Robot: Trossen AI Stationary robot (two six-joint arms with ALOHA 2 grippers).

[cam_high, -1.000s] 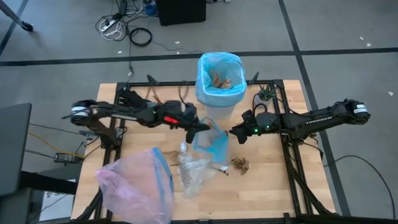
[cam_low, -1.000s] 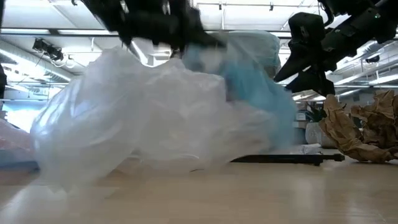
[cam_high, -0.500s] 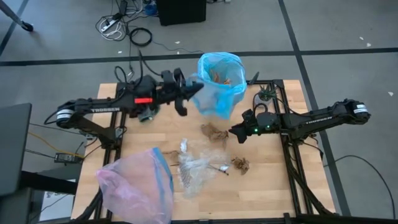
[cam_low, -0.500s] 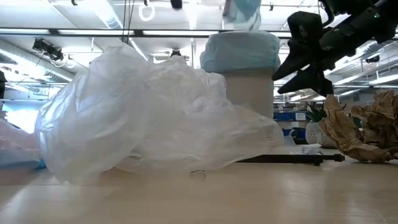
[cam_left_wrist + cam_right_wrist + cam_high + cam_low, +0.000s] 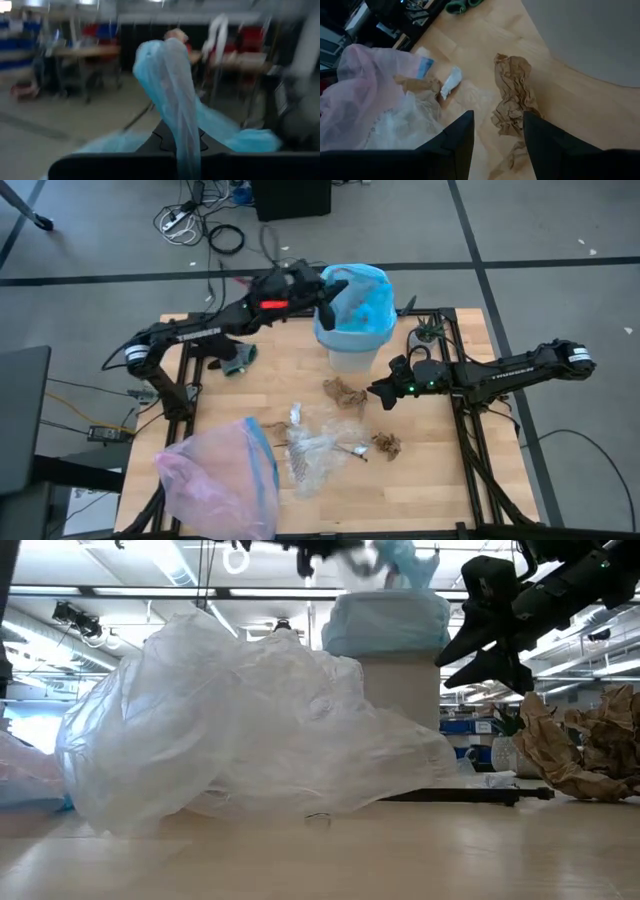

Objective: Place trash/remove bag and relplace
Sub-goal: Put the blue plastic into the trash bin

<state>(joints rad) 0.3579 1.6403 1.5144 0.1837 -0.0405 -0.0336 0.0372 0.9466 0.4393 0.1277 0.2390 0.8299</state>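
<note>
1. Blue-tinted packet hangs over the bin, top centre of the high view, pinched in your left pincer.
2. Your right pincer hovers with fingers apart, right of centre, above the crumpled brown paper on the worktop.
3. Clear wrappers lie lower centre.

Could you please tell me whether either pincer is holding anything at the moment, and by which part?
The left pincer pinches a light-blue translucent plastic packet by its upper edge, above the lined bin. The right pincer is open and empty.
</note>
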